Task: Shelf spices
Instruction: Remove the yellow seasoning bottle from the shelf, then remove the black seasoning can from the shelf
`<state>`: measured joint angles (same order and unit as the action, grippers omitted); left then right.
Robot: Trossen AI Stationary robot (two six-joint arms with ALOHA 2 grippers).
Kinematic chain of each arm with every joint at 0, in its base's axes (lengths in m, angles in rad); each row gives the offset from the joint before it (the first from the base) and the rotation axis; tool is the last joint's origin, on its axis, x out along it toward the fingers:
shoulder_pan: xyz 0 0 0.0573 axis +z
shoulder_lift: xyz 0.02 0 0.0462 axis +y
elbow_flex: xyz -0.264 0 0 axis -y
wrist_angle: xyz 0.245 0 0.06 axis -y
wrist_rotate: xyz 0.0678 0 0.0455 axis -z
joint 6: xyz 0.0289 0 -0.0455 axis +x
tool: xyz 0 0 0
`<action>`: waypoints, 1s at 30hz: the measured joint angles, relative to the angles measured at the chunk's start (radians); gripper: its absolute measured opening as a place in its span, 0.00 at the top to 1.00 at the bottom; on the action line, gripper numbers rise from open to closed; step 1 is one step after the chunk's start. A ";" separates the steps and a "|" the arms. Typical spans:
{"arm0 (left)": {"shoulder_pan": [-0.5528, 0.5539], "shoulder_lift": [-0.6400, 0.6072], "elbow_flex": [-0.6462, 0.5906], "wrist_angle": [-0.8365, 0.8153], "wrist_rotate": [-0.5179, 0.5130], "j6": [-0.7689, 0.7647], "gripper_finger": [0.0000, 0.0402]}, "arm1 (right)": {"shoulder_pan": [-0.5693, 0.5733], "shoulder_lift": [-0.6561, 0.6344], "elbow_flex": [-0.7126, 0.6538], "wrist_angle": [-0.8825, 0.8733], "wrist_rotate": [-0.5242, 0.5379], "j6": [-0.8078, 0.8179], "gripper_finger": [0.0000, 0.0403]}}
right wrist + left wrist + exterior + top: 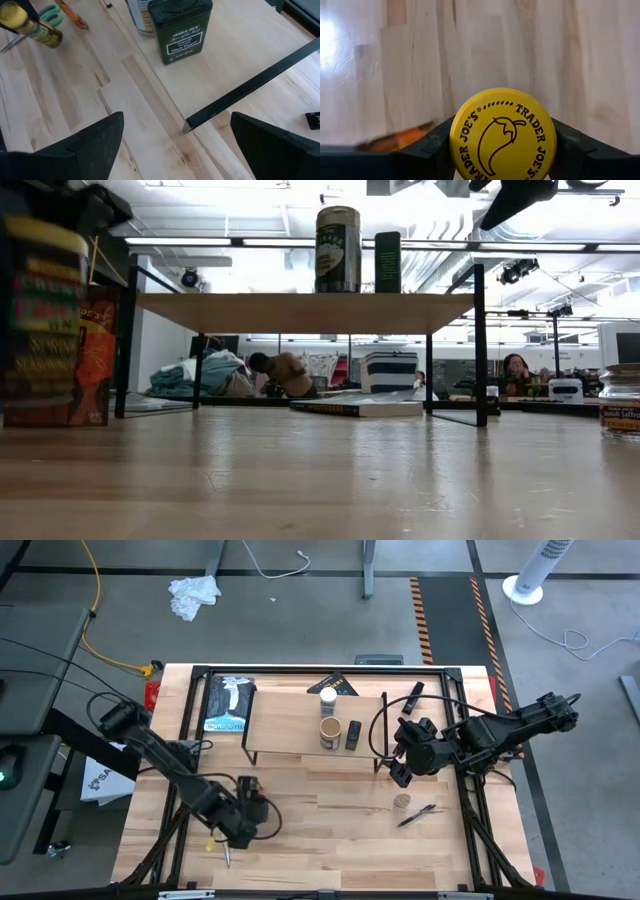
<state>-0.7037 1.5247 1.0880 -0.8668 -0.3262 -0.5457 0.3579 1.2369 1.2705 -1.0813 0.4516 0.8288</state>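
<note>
A yellow-lidded spice jar point(502, 135) sits between the fingers of my left gripper point(240, 825), over the table's near left part. It shows large and blurred at the left of the low view point(40, 310), with an orange-brown packet point(95, 350) behind it. The shelf point(300, 745) stands at the table's middle. A white-lidded jar point(328, 697), a tan round jar point(328, 732) and a dark tin point(182, 32) rest by their bases on its top. My right gripper point(175, 145) hangs open above the shelf's right end, holding nothing. My left gripper pinches the jar at the yellow lid's two opposite sides point(456, 142), one finger point(427, 150) on each side. The fingers come steeply from above. The jar stands upright below them in the low view; whether its base is on the table I cannot tell.
A small jar point(402, 802) and a black marker point(416, 815) lie on the table in front of the shelf's right end. Green-handled scissors point(50, 14) lie near my left gripper. A book point(228, 703) lies at the far left, and a black frame point(190, 700) edges the table.
</note>
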 joint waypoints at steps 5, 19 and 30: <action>0.016 0.048 -0.002 0.044 0.008 0.034 0.43 | 0.000 0.000 0.000 0.000 -0.006 0.000 0.10; 0.128 0.010 0.034 0.006 0.185 0.048 0.26 | 0.000 0.000 0.000 -0.001 -0.012 -0.026 0.10; 0.195 -0.085 0.263 -0.222 -0.011 0.206 0.25 | -0.007 0.000 0.000 0.062 -0.088 -0.213 0.10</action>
<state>-0.5091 1.4402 1.3508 -1.0892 -0.3369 -0.3395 0.3509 1.2369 1.2705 -1.0195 0.3639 0.6153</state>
